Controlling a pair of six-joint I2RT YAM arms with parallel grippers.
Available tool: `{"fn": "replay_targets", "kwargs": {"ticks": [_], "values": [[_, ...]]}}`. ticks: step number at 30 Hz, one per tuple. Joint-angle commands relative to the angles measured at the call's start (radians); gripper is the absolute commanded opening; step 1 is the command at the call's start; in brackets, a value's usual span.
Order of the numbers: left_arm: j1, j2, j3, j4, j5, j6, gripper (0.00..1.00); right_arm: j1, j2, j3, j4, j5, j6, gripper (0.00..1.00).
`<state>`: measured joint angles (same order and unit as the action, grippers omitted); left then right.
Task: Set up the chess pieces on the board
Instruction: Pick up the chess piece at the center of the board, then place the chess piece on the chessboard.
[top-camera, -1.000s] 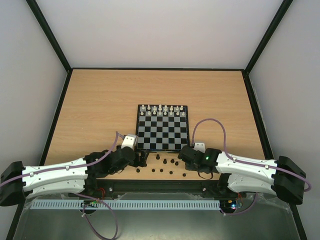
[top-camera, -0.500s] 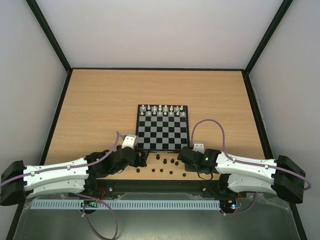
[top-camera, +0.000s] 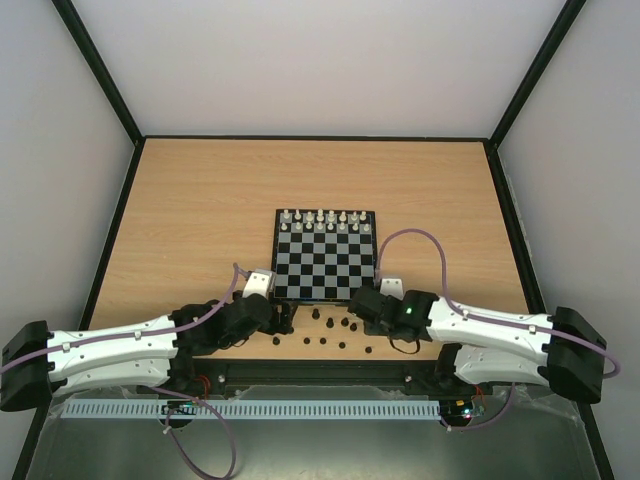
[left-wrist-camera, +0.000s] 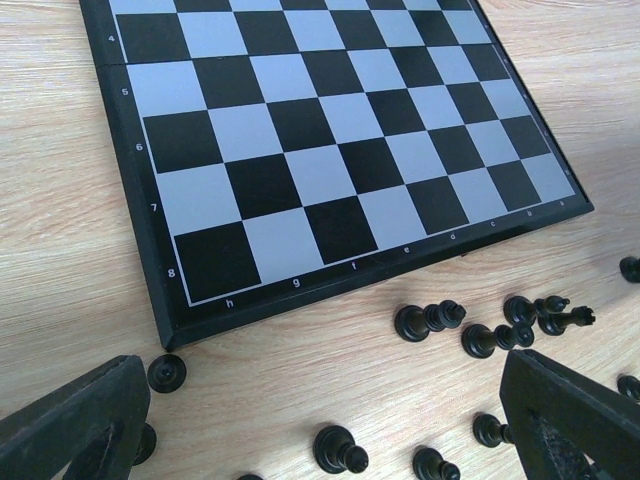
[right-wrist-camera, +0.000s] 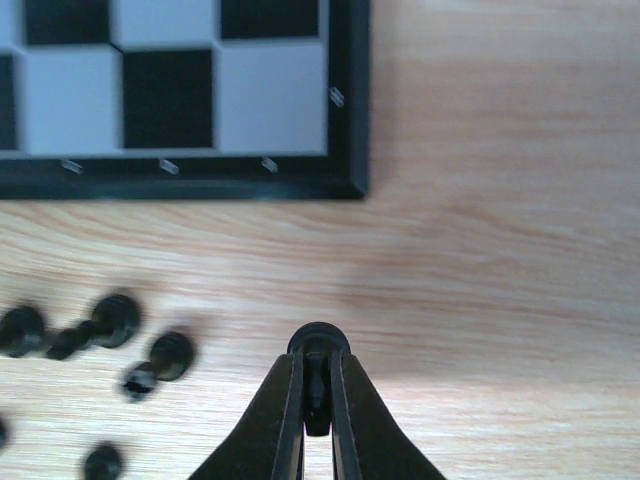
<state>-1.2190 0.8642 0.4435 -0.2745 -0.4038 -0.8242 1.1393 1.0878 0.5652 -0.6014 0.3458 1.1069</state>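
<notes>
The board (top-camera: 326, 270) lies mid-table; its near two rows are bare in the left wrist view, where its edge (left-wrist-camera: 330, 150) fills the top. Several black chess pieces (top-camera: 331, 324) lie scattered on the wood in front of its near edge, all upright. My right gripper (top-camera: 357, 304) hovers near the board's near right corner (right-wrist-camera: 340, 185), shut on one black chess piece (right-wrist-camera: 319, 340) pinched between the fingertips (right-wrist-camera: 318, 385). My left gripper (top-camera: 285, 318) stands open over the loose pieces, some pawns (left-wrist-camera: 340, 448) between its wide-apart fingers (left-wrist-camera: 322, 405).
White pieces (top-camera: 325, 220) stand in two rows at the board's far edge. More loose black pieces (right-wrist-camera: 115, 318) lie left of the right gripper. Bare wooden table (top-camera: 200, 220) surrounds the board, with white walls at the sides.
My right gripper has closed on a black piece and moved left and forward toward the board's near right corner. The left arm has not moved.
</notes>
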Motion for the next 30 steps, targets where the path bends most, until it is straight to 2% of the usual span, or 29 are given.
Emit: {"fn": "replay_targets", "kwargs": {"ticks": [1,6,15,30], "values": [[-0.010,-0.004,-0.009,-0.029,-0.032,-0.013,0.99,0.003,0.021,0.117,-0.101,0.089,-0.040,0.05],[-0.010,-0.018,-0.014,-0.029,-0.029,-0.016,0.99,-0.055,0.092,0.229,-0.112,0.097,-0.136,0.05],[-0.010,-0.050,-0.021,-0.048,-0.027,-0.022,0.99,-0.229,0.248,0.310,-0.037,0.018,-0.347,0.05],[-0.010,-0.076,-0.033,-0.070,-0.025,-0.035,0.99,-0.350,0.372,0.328,0.056,-0.086,-0.466,0.05]]}}
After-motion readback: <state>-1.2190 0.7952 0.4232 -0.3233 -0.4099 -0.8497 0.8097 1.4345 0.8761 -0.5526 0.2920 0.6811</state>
